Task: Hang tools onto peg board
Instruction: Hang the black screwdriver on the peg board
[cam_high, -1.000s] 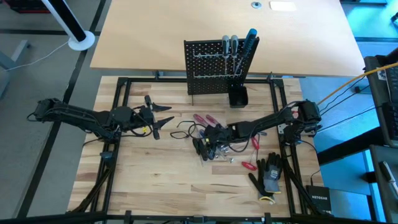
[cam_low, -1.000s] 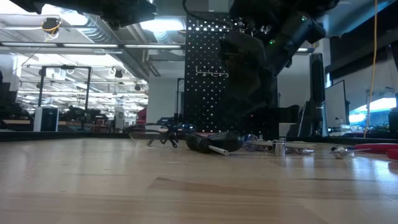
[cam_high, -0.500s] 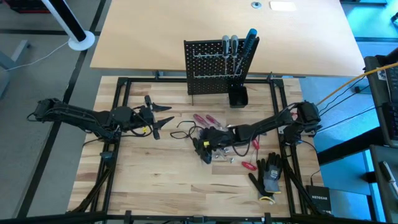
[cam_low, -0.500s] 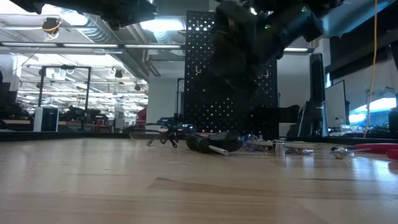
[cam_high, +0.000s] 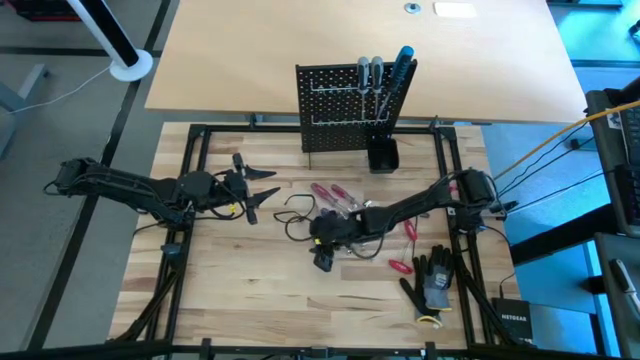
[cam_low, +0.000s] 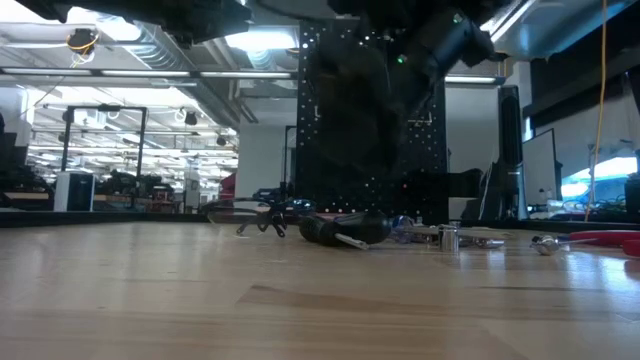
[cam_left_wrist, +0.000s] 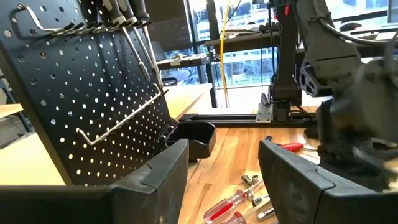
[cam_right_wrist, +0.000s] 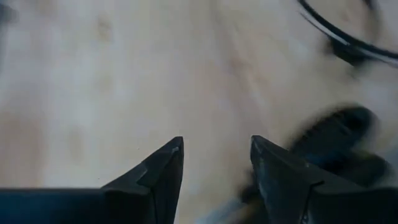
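Note:
The black peg board (cam_high: 340, 108) stands upright at the table's far middle, with grey and blue screwdrivers (cam_high: 385, 72) hanging on it. Loose tools lie mid-table: red-handled screwdrivers (cam_high: 331, 192), a black-handled screwdriver (cam_low: 335, 228), pliers (cam_low: 258, 216) and small metal bits (cam_low: 448, 238). My right gripper (cam_high: 321, 255) slants down over this pile, open, with bare wood between its fingers (cam_right_wrist: 214, 168) and a blurred dark tool (cam_right_wrist: 336, 140) beside one finger. My left gripper (cam_high: 255, 190) waits open, level, at the table's left, facing the peg board (cam_left_wrist: 93, 93).
A small black cup (cam_high: 382, 155) stands at the peg board's foot. Black gloves (cam_high: 432, 280) and more red-handled screwdrivers (cam_high: 404, 250) lie at the near right. A thin black cable (cam_high: 292, 208) loops beside the pile. Bare wood stretches across the near left.
My right gripper has reached farther toward the table's left and a little toward the near edge, sinking slightly over the pile of tools, still open. The tools on the table have stayed where they were.

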